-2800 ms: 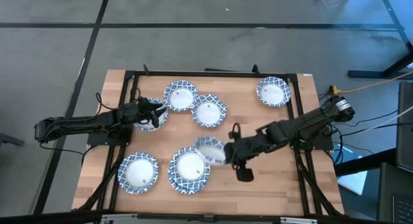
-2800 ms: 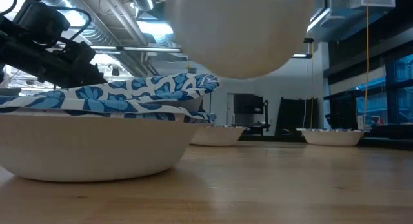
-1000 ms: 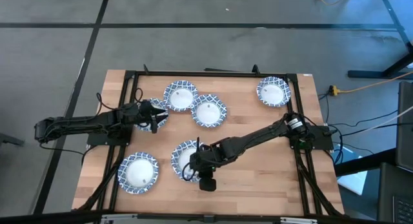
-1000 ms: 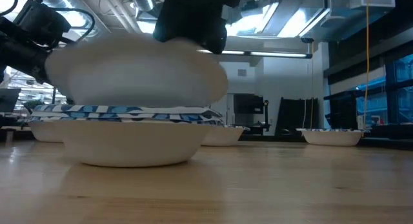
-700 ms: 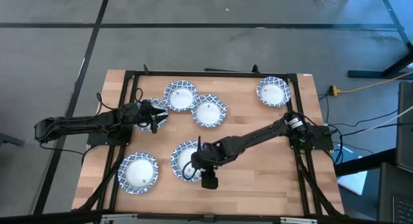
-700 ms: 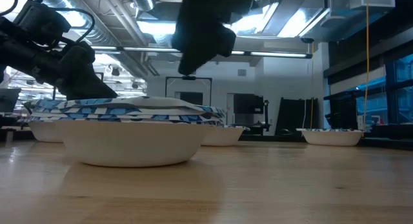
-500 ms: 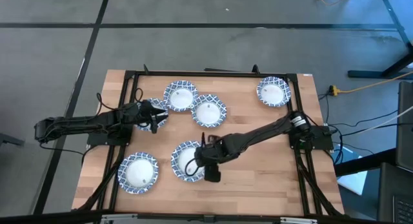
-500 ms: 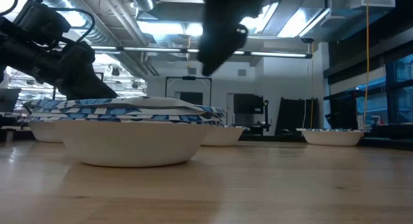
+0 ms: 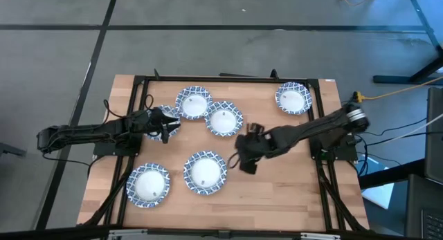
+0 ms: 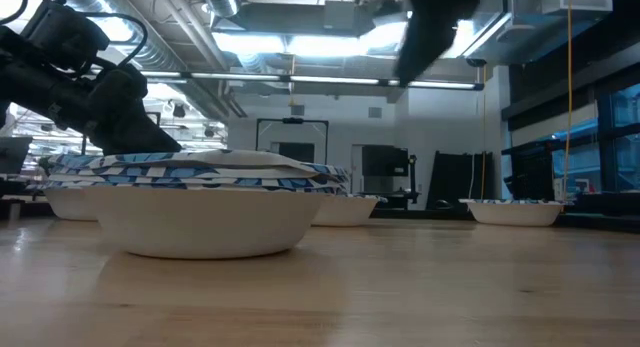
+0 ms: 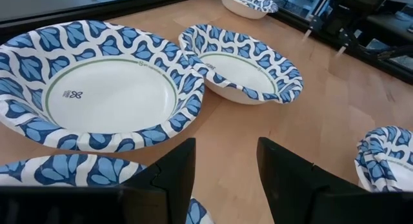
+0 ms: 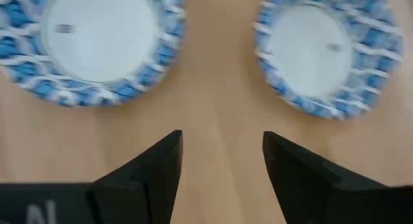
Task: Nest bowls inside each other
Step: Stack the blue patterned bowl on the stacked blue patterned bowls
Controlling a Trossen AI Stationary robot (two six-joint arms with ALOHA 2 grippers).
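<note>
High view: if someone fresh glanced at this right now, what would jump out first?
Blue-patterned bowls dot the wooden table: one at the far right corner, two touching at far centre, two near the front. The right gripper hangs open and empty over mid-table, while the left gripper sits over a bowl at the left edge.

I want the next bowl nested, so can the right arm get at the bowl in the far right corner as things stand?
Probably yes. The right gripper is open and empty over bare wood, and the corner bowl sits alone, nothing over it or between them.
</note>
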